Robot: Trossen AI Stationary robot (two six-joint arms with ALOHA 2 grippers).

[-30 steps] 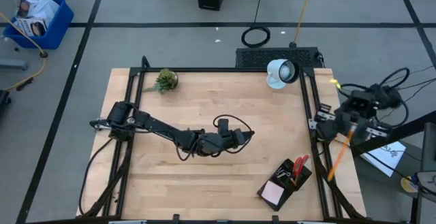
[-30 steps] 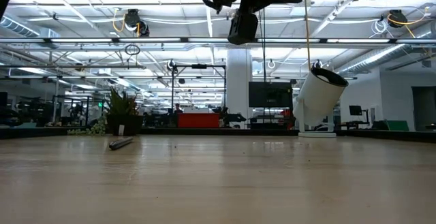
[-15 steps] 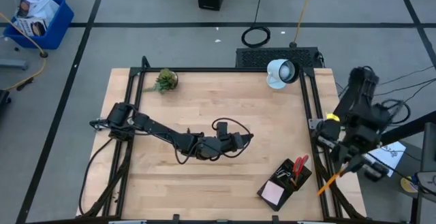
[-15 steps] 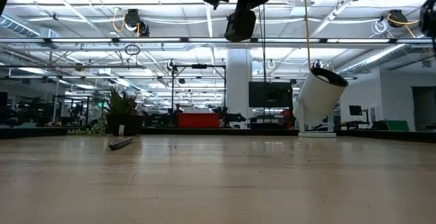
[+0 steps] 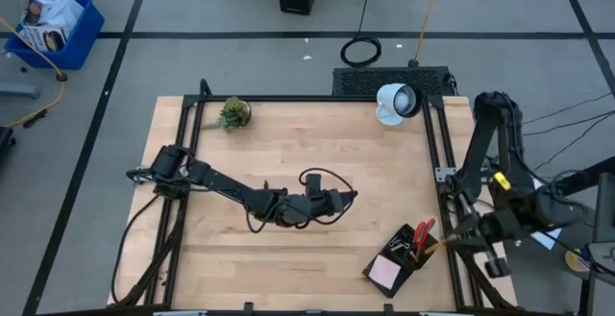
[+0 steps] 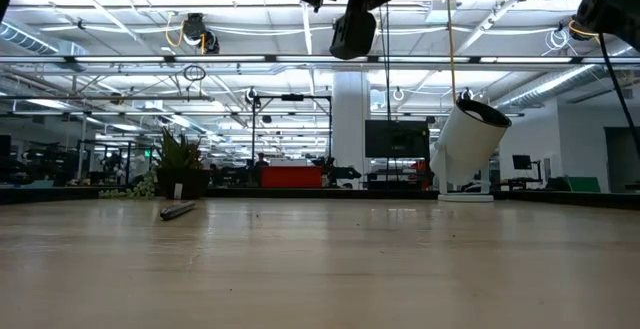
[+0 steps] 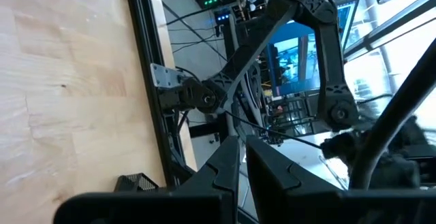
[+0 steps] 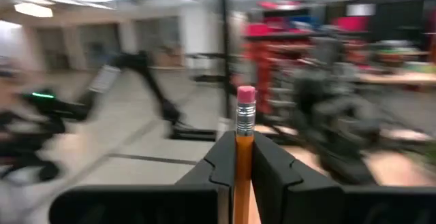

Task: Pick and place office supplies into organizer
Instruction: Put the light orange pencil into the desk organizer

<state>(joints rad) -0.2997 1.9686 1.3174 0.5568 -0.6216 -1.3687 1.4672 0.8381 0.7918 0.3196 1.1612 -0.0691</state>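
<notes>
The black organizer (image 5: 408, 251) sits near the table's near right corner, with red-handled scissors (image 5: 423, 230) and a pink sticky-note pad (image 5: 386, 273) in it. My right gripper (image 5: 454, 243) is just right of the organizer, over the table's right rail. It is shut on an orange pencil (image 8: 243, 157) with a pink eraser (image 8: 245, 94). My left gripper (image 5: 344, 199) hovers over the table's middle, shut and empty, and shows as the left gripper (image 7: 243, 166) in its wrist view. A dark pen (image 6: 178, 210) lies flat on the table. My right gripper pinches the pencil's shaft (image 8: 243, 149) between its two fingers, a short way below the eraser. The eraser end sticks out past the fingertips (image 8: 267, 157). In the high view a short orange length (image 5: 440, 245) shows beside the organizer's right corner, lifted off the table.
A small green potted plant (image 5: 233, 113) stands at the far left corner and a round white lamp (image 5: 395, 102) at the far right. Black frame rails (image 5: 434, 153) run along the table's sides. A black box with cables (image 5: 392, 79) lies beyond the far edge.
My right arm has swung from beyond the table's right edge toward the near edge, bringing its gripper beside the organizer. The pencil has come along in the hold and has turned: less of its length now shows in the high view. The left arm has barely moved.
</notes>
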